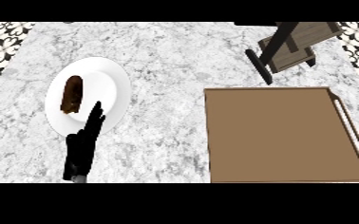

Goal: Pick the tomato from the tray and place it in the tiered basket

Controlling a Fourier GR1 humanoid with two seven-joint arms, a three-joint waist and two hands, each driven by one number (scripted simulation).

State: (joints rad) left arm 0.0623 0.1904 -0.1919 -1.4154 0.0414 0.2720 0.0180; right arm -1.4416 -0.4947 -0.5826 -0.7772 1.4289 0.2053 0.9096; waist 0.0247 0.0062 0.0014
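Oddly, no tomato shows on the brown tray [280,137] or in the tiered basket [294,42], and the left hand [82,148], fingers straight and close together over the rim of the white plate [107,78], might bump that plate if it swings.

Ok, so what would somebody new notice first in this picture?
Probably the big brown tray, bare, filling the right side. Next comes the white plate at the left with a dark brown item on it, and the black left hand, fingers straight, over the plate's lower rim. The tiered basket stands at the upper right.
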